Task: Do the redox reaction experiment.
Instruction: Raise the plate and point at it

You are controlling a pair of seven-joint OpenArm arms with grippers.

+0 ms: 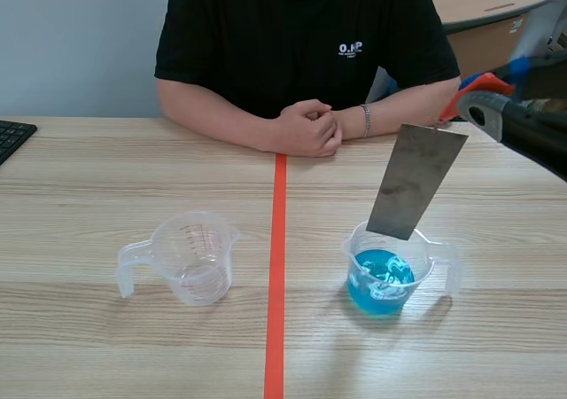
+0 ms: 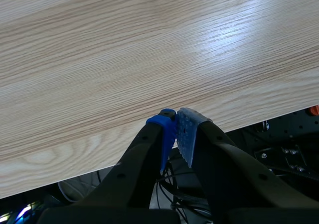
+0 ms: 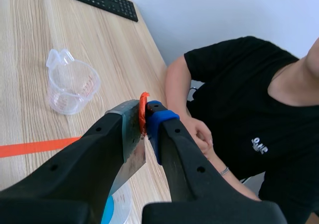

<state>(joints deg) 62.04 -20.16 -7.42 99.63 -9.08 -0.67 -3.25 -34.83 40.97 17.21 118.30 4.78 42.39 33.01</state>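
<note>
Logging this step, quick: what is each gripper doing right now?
Left gripper: closed, empty.
Right gripper: closed on the metal plate.

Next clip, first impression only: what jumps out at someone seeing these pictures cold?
The grey metal sheet stands out first: the right gripper holds it by its top end, tilted, with its lower edge at the rim of the clear cup of bright blue liquid, right of the tape line. Left of the line stands an empty measuring cup, and a person's clasped hands rest on the far side of the table.
</note>
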